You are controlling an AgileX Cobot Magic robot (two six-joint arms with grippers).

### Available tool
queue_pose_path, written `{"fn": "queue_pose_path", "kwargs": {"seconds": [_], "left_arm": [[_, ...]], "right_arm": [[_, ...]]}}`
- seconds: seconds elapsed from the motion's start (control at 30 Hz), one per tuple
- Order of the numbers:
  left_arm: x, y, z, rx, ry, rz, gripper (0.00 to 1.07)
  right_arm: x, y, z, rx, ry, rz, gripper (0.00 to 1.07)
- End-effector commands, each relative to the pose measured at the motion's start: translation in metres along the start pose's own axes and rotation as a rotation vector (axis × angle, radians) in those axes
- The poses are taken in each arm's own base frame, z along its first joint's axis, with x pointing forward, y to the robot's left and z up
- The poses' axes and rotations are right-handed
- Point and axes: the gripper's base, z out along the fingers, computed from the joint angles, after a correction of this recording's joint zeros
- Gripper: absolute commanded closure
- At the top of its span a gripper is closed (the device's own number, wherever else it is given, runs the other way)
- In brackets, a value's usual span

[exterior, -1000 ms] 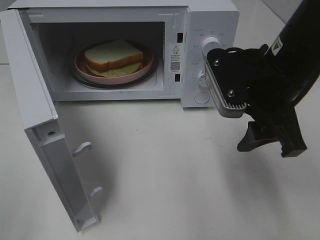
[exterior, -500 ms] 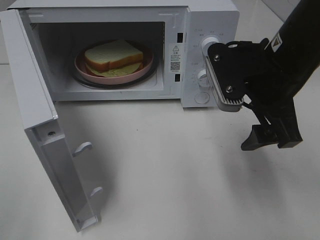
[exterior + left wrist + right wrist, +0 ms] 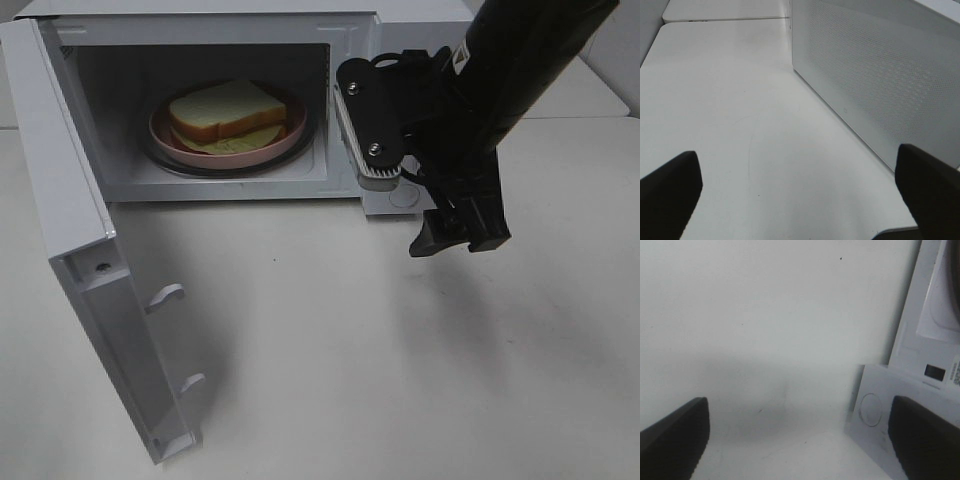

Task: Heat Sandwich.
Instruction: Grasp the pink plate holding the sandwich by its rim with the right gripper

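one microwave (image 3: 340, 35) stands on one desk (image 3: 350, 350), and it has one door (image 3: 70, 200). the door carries two latch hooks (image 3: 165, 296), one upper and one lower. inside sit one glass turntable (image 3: 200, 170), one pink plate (image 3: 285, 135) and one sandwich (image 3: 225, 108) made of two bread slices. the control panel shows one round button (image 3: 871, 409). there are two tools: one left tool (image 3: 799, 192), seen only by its wrist camera, and one right tool (image 3: 458, 238). the high view shows one arm (image 3: 520, 60). each tool has two dark fingers (image 3: 670, 195), four in total.
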Motion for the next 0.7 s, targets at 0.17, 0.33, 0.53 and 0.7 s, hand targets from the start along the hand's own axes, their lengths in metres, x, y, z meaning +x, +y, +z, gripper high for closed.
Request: {"fn": "queue_pose_path", "kwargs": {"seconds": [0.17,0.33,0.53,0.7], "left_arm": [[0.002,-0.001,-0.002,0.001,-0.017,0.001,0.03],[0.002,-0.001,-0.002,0.001,-0.017,0.001,0.03],[0.002,-0.001,-0.002,0.001,-0.017,0.001,0.03],[0.002,-0.001,-0.002,0.001,-0.017,0.001,0.03]], "right_arm": [[-0.015,-0.019,0.013,0.044,-0.003,-0.063,0.16],[-0.024,-0.033,0.023,0.077,-0.009,-0.085,0.17],[-0.039,-0.045,0.037,0.135,-0.019,-0.134,0.17],[-0.048,-0.055,0.05,0.155,-0.029,-0.145,0.18]]}}
